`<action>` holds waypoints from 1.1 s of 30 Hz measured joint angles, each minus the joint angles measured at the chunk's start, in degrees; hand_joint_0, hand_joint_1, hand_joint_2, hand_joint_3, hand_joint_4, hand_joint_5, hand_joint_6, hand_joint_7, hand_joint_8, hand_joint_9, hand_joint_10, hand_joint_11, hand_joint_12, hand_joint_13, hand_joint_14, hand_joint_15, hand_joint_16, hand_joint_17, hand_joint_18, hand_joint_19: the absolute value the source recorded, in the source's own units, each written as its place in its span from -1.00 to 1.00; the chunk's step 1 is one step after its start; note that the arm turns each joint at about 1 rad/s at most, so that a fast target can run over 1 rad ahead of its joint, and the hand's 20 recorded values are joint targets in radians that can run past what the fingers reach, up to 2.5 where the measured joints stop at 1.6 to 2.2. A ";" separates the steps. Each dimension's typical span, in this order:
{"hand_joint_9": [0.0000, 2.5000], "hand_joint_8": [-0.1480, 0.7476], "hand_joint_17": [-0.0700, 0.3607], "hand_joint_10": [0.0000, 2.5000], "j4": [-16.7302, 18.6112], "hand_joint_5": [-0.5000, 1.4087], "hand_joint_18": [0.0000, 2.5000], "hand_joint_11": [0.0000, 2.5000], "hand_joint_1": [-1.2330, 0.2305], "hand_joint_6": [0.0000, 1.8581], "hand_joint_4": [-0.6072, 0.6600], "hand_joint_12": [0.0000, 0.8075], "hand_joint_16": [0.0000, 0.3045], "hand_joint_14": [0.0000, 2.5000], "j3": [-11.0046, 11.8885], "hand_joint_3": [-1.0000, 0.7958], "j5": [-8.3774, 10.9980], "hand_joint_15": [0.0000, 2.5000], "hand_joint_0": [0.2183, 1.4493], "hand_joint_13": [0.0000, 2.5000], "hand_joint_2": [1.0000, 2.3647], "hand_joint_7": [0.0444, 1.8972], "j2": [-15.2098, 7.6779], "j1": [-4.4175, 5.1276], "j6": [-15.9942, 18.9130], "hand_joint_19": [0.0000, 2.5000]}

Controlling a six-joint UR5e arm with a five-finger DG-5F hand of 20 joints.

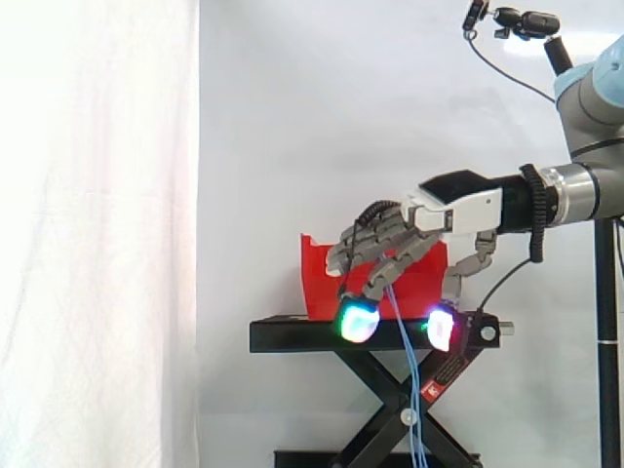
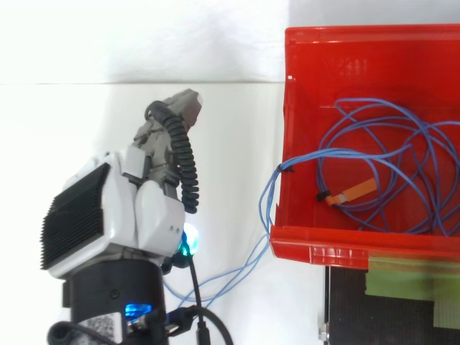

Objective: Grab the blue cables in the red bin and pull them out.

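Observation:
A red bin (image 2: 338, 248) stands on a black stand (image 1: 292, 336). Thin blue cables (image 2: 381, 154) lie coiled inside it, with a small orange tag among them. A few strands run over the bin's left wall and trail away towards my hand (image 2: 122, 208), which sits to the left of the bin. In the side view my hand (image 1: 448, 210) hovers in front of the bin, its fingers open. The blue cable hangs from the bin's wall past the stand's edge. One fingertip (image 1: 358, 322) glows green, another magenta.
The stand is a black scissor lift (image 1: 390, 409) before a white curtain. Green tape (image 2: 402, 280) crosses the dark platform just below the bin. A small camera (image 1: 526, 21) on a bracket sits above the arm at the upper right.

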 measured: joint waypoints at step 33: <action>-0.75 -0.25 -0.15 -1.00 -2.00 0.10 -0.81 -0.96 -0.79 -0.99 -0.12 -0.15 -0.67 -1.00 7.39 -1.00 -1.81 -0.87 -0.14 -0.76 -1.00 -0.37 -5.48 -0.19 12.69 -0.80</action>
